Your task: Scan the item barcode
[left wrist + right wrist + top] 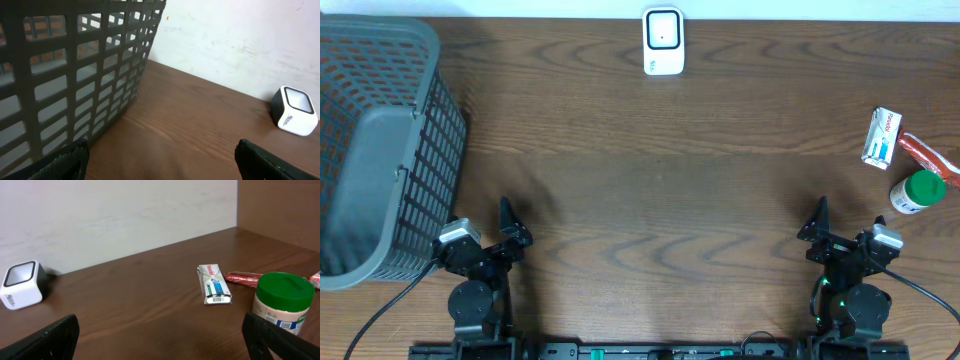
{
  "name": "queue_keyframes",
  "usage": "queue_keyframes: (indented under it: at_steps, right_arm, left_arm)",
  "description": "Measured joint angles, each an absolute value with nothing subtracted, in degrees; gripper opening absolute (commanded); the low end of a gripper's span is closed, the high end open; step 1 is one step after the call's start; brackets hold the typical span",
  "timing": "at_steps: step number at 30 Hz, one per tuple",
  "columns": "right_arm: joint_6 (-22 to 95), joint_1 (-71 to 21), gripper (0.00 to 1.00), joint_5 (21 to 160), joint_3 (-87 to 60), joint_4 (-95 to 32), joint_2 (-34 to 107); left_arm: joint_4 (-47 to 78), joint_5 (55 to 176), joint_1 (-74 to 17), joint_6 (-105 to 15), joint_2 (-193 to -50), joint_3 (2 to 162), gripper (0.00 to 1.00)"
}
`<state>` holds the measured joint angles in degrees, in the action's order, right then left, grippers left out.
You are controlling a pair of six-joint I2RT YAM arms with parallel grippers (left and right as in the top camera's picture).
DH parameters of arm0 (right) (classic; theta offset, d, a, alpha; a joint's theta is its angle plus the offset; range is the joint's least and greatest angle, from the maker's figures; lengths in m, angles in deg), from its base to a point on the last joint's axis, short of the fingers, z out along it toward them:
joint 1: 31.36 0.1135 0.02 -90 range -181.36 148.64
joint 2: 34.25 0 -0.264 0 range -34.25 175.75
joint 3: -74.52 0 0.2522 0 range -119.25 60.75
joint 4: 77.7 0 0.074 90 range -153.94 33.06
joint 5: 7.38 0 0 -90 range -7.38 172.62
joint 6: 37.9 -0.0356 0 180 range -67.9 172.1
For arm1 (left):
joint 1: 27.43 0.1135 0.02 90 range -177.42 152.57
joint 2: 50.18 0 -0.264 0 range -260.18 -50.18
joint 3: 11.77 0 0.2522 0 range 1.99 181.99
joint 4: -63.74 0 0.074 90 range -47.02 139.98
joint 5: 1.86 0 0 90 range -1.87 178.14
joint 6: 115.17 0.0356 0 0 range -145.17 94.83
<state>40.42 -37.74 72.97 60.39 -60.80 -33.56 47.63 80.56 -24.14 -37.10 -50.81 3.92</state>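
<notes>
1. Items lie at the right edge of the table [650,180], seen from overhead: a white box [882,138], a red packet [925,155] just beside it, and a green-lidded jar [918,192] nearer me. The white scanner [663,40] stands far-middle and a grey basket [380,150] stands left. My left claw [508,228] and right claw [817,228] hold nothing.
2. Left wrist: my left claw [160,162] gapes wide and empty. The basket [75,75] looms left. The scanner [295,111] is far right, its side lettering unreadable.
3. Right wrist: my right claw [160,340] is spread fully, empty. The box [215,284] shows barcode-like bars at its near end and a red word too small to read. The jar [281,302] is nearest, with a small code on its label.
</notes>
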Motion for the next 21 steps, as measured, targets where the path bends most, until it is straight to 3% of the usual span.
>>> queue_keyframes:
  at_steps: [10, 21]
  right_arm:
    - [40.42, -37.74, 0.99, 72.97, 60.39, -60.8, -33.56]
    - [40.42, -37.74, 0.99, 72.97, 60.39, -60.8, -33.56]
  left_arm:
    - [47.65, 80.54, -24.14, -35.26, -50.81, 3.92, 0.93]
    - [47.41, 83.91, -24.14, -19.94, -52.75, 3.92, 0.93]
